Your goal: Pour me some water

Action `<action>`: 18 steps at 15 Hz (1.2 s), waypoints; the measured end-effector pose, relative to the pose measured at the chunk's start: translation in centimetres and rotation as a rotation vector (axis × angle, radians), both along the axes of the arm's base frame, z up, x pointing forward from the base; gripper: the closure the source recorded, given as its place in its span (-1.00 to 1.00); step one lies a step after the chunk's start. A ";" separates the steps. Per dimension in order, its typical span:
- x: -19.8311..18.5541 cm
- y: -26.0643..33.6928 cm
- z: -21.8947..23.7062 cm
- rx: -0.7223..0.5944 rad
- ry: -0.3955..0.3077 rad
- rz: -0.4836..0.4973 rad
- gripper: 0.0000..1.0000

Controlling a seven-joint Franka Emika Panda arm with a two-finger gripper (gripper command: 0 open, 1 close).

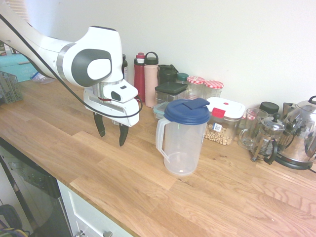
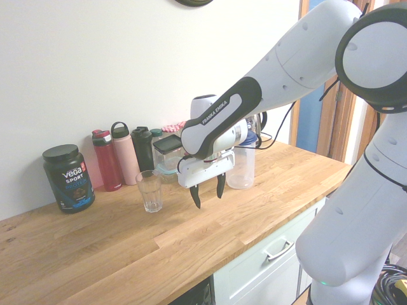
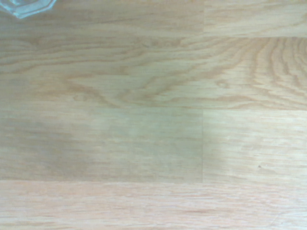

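A clear plastic pitcher [image 1: 181,140] with a blue lid stands upright on the wooden counter, its handle turned toward my gripper. I cannot make out a water level in it. My gripper [image 1: 111,134] hangs open just above the counter, to the left of the pitcher and apart from it, with nothing between its black fingers. From the other side the gripper [image 2: 208,190] sits between an empty drinking glass [image 2: 150,190] and the pitcher [image 2: 244,168]. In the first exterior view the arm hides the glass. The wrist view shows bare wood and a corner of the glass [image 3: 24,6].
Along the wall stand a red bottle [image 1: 139,74], a pink bottle [image 1: 151,73], food containers [image 1: 223,121], a French press [image 1: 268,140] and a kettle [image 1: 302,132]. A dark protein tub [image 2: 68,177] stands further along the wall. The counter's front edge [image 1: 74,185] is near.
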State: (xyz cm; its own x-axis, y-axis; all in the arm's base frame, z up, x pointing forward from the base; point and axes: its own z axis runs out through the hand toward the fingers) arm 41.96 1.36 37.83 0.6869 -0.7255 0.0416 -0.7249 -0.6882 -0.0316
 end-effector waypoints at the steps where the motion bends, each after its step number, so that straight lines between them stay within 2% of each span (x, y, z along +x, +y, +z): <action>1: 0.0 0.0 0.0 0.003 0.002 -0.005 -1.00; 4: 0.4 -0.5 1.0 0.012 -0.019 -0.069 -1.00; 6: 0.4 -0.9 4.2 0.012 -0.056 -0.115 -1.00; 9: -1.9 -2.6 10.3 -0.021 -0.113 -0.226 -1.00; 12: -5.1 -4.8 14.1 -0.028 -0.150 -0.294 -1.00; 18: -9.5 -8.7 15.4 -0.052 -0.175 -0.367 -1.00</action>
